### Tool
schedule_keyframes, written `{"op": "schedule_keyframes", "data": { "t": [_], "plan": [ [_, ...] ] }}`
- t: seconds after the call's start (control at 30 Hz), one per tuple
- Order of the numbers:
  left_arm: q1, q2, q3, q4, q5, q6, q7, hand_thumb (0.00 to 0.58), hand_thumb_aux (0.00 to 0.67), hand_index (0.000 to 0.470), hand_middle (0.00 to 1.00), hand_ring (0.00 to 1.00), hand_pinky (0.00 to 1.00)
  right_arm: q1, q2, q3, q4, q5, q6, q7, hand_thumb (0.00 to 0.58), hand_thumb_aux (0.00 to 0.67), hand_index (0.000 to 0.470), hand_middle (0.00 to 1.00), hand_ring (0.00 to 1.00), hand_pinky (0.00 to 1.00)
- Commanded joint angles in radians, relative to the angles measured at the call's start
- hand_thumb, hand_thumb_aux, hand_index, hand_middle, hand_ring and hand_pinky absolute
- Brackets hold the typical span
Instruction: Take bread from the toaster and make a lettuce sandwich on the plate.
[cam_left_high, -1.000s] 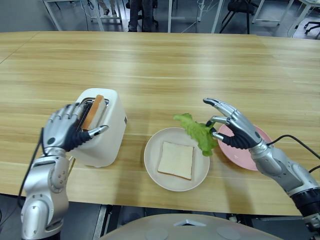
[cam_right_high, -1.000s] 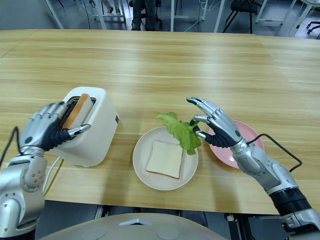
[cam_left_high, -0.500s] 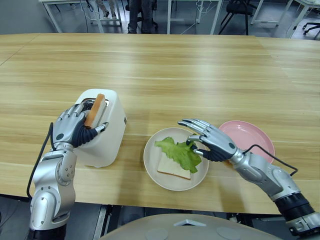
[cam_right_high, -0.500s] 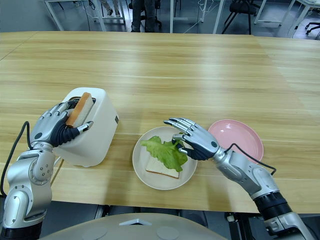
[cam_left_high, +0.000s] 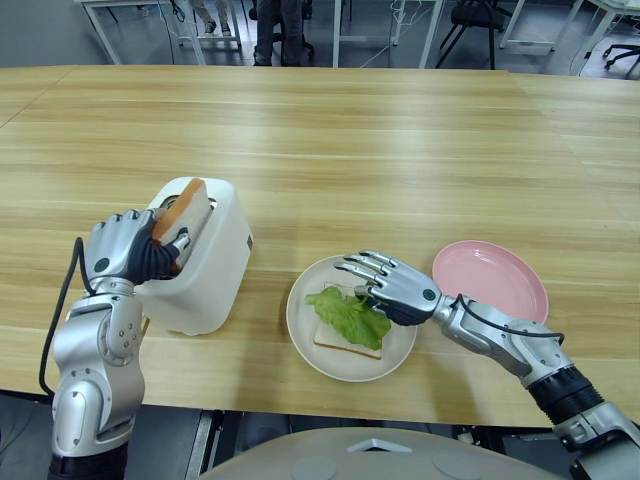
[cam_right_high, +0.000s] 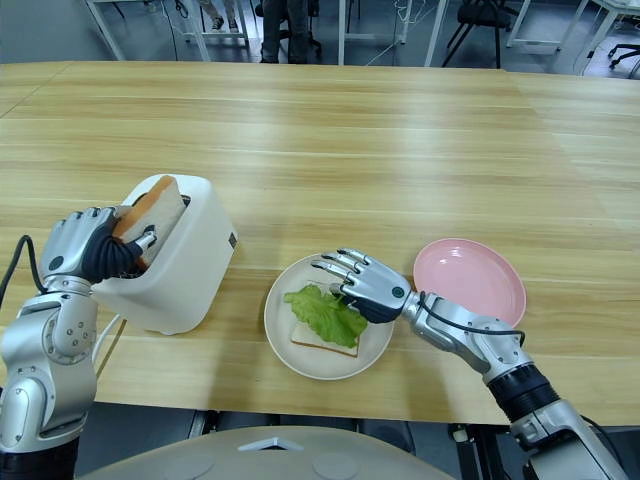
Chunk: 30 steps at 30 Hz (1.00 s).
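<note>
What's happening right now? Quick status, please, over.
Left hand shut on bread slice in toaster. Right hand at lettuce, which lies on second slice on plate. Nothing in the way.

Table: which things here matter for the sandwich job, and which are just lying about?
In the job:
toaster
toast in the left hand
cream plate
bread slice on it
lettuce on the slice
right hand over the lettuce

Lying about:
pink plate, empty
</note>
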Motion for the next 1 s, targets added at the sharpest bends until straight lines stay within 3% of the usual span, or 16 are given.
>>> {"op": "schedule_keyframes", "data": {
  "t": [0.03,0.2,0.23,0.33,0.6,0.8,0.9,1.0],
  "plan": [
    [-0.017,0.002,0.020,-0.047,-0.013,-0.002,0.019,0.580,0.670,0.460,1.00,1.00,1.00,-0.011,-0.014,0.024,-0.006,-0.047,0.033,-0.023,0.580,0.670,0.460,0.00,0.00,0.00],
    [-0.024,0.003,0.031,-0.092,-0.025,-0.007,0.020,0.580,0.670,0.460,1.00,1.00,1.00,-0.018,-0.025,0.042,0.002,-0.050,0.050,-0.021,0.580,0.670,0.460,0.00,0.00,0.00],
    [-0.025,0.003,0.035,-0.103,-0.028,-0.006,0.019,0.580,0.670,0.460,1.00,1.00,1.00,-0.018,-0.025,0.043,0.005,-0.042,0.052,-0.014,0.000,0.000,0.000,0.00,0.00,0.00],
    [-0.037,0.006,0.046,-0.136,-0.057,-0.007,0.001,0.580,0.670,0.460,1.00,1.00,1.00,-0.017,-0.032,0.045,0.010,0.000,0.032,-0.001,0.000,0.000,0.000,0.00,0.00,0.00],
    [-0.137,0.072,0.055,-0.192,-0.211,-0.044,-0.091,0.580,0.670,0.460,1.00,1.00,1.00,-0.021,-0.013,-0.072,0.055,0.378,0.003,0.076,0.000,0.000,0.000,0.00,0.00,0.00],
    [-0.278,0.145,-0.008,-0.144,-0.425,-0.116,-0.184,0.580,0.670,0.460,1.00,1.00,1.00,-0.027,-0.006,-0.265,0.036,0.657,-0.029,0.064,0.000,0.000,0.000,0.00,0.00,0.00],
    [-0.405,0.150,-0.109,-0.058,-0.578,-0.111,-0.291,0.580,0.670,0.460,1.00,1.00,1.00,-0.015,-0.082,-0.320,0.015,0.796,-0.121,0.153,0.000,0.000,0.000,0.00,0.00,0.00],
    [-0.492,0.132,-0.244,0.053,-0.707,-0.095,-0.420,0.580,0.670,0.460,1.00,1.00,1.00,0.039,-0.232,-0.261,-0.056,1.097,-0.139,0.423,0.000,0.000,0.000,0.00,0.00,0.00]
  ]
}}
